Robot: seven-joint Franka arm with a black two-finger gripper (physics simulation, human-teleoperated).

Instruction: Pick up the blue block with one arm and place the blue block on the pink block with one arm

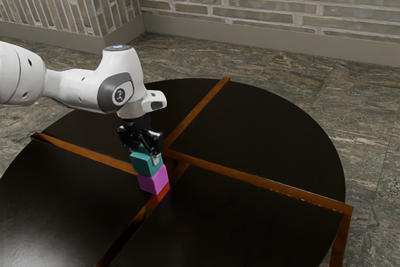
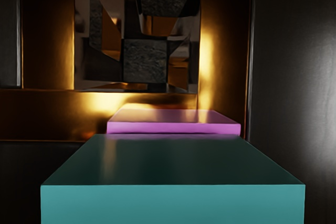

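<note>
The tool is closed on the blue block, pinching its upper sides so the underside is free to seat. The block sits over the pink block, offset toward 11 o'clock, at the middle of the surface; whether they touch is unclear.

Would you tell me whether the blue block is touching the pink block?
Cannot tell. In the exterior view the blue block overlaps the pink block with no visible gap, but the angle could hide one.
</note>
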